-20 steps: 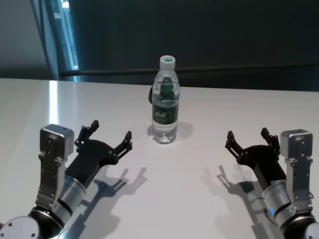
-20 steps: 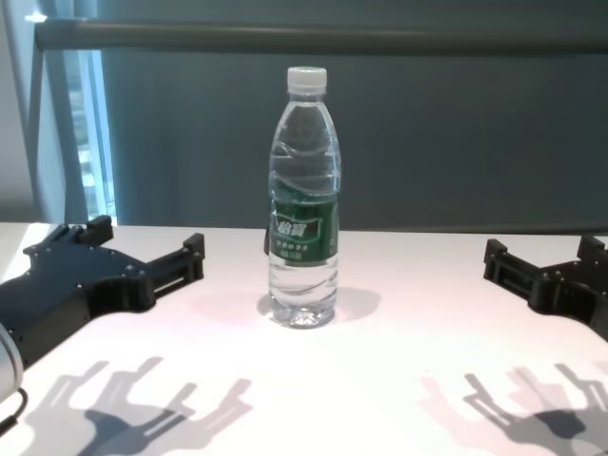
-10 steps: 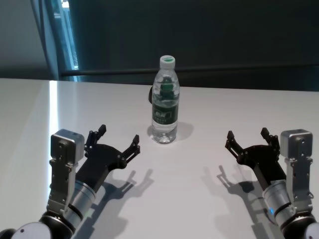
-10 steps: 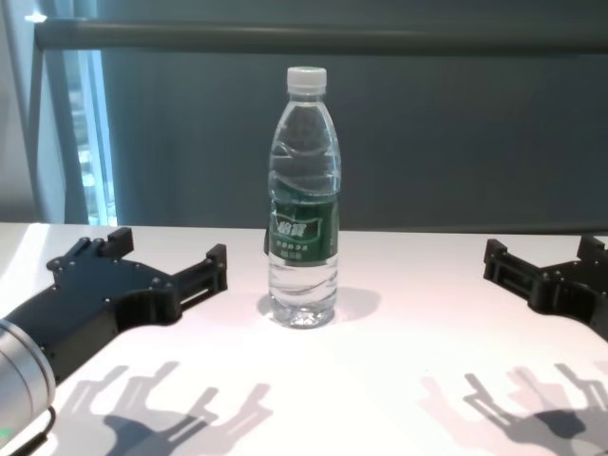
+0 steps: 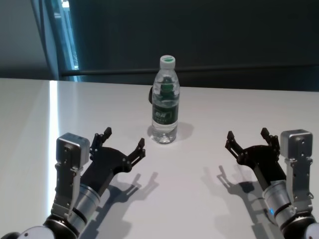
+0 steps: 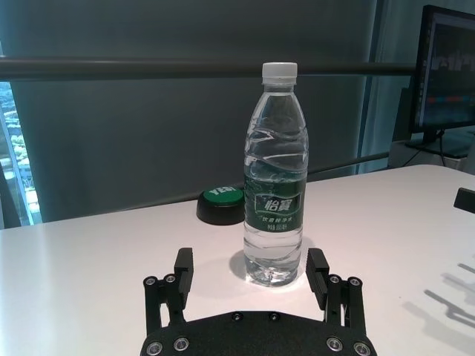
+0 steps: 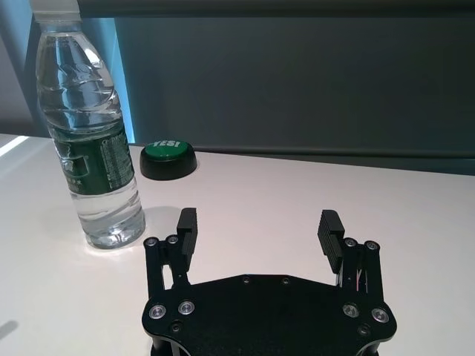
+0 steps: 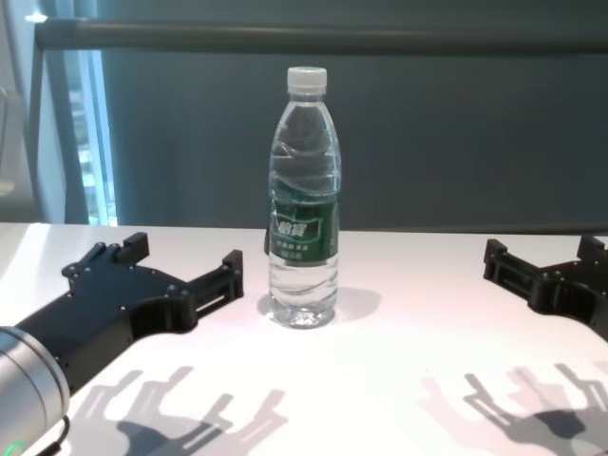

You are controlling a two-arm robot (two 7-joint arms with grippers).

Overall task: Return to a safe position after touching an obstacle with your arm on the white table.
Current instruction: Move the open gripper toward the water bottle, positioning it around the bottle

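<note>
The obstacle, a clear water bottle (image 5: 165,102) with a white cap and a dark green label, stands upright in the middle of the white table (image 5: 194,169). My left gripper (image 5: 124,138) is open and empty, low over the table, just short of the bottle on its left. In the left wrist view the bottle (image 6: 275,200) stands straight ahead of the open fingers (image 6: 183,261), apart from them. My right gripper (image 5: 246,134) is open and empty, well to the right of the bottle. The bottle also shows in the chest view (image 8: 304,209) and the right wrist view (image 7: 96,148).
A black puck with a green button top (image 6: 221,205) lies on the table just behind the bottle; it also shows in the right wrist view (image 7: 168,158). A dark rail and a wall run behind the table's far edge. A monitor (image 6: 449,70) stands off to one side.
My left gripper has moved to the right and a little back, closer to the bottle, still open. The bottle and the right arm have not moved.
</note>
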